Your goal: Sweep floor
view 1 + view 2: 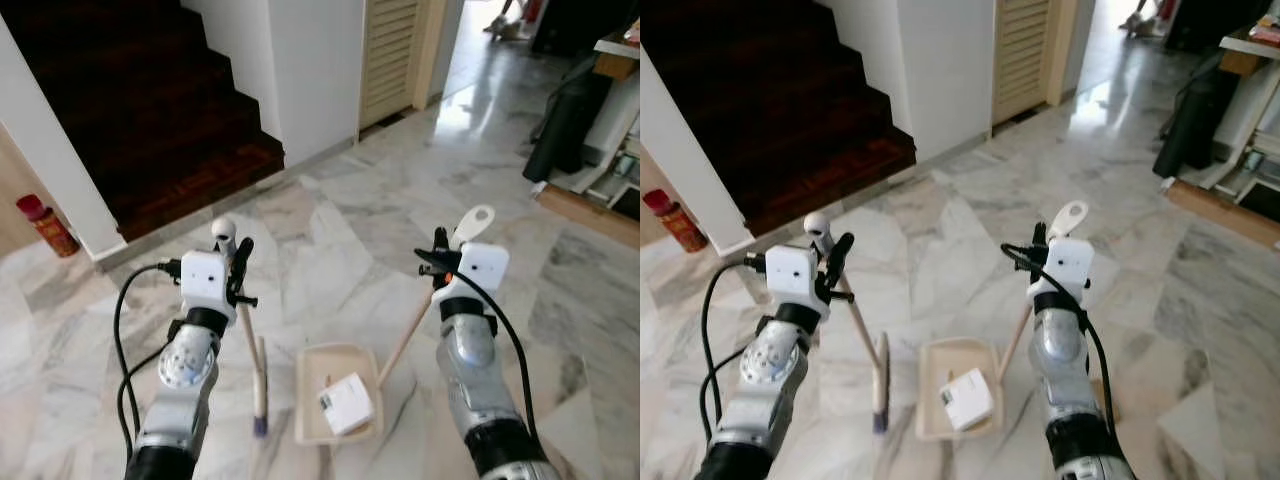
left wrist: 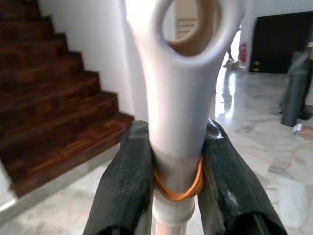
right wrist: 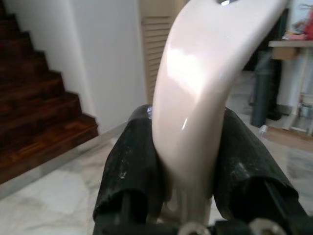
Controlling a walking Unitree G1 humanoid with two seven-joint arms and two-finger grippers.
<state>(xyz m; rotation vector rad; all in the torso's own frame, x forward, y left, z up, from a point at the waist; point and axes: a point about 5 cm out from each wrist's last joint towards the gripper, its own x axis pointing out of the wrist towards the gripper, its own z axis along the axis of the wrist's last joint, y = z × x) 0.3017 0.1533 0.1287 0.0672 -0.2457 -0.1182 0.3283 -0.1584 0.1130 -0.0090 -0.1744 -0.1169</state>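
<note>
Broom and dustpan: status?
Left gripper shut on broom handle. Right gripper shut on dustpan handle. Dustpan on floor, white box inside. Stairs ahead-left.

There are two grippers: the left gripper (image 1: 238, 268) is clamped on one broom handle (image 1: 249, 340), and the right gripper (image 1: 437, 262) on one dustpan handle (image 1: 405, 340). One cream dustpan (image 1: 312, 395) lies on the marble floor (image 1: 340, 230), with one white box (image 1: 346, 403) in it. One dark wooden staircase (image 1: 140, 110) rises ahead, one louvred door (image 1: 388, 55) beside it. One red canister (image 1: 45, 224), perhaps an extinguisher, stands by the wall. One dark upright bag (image 1: 565, 125) leans at the right.
</note>
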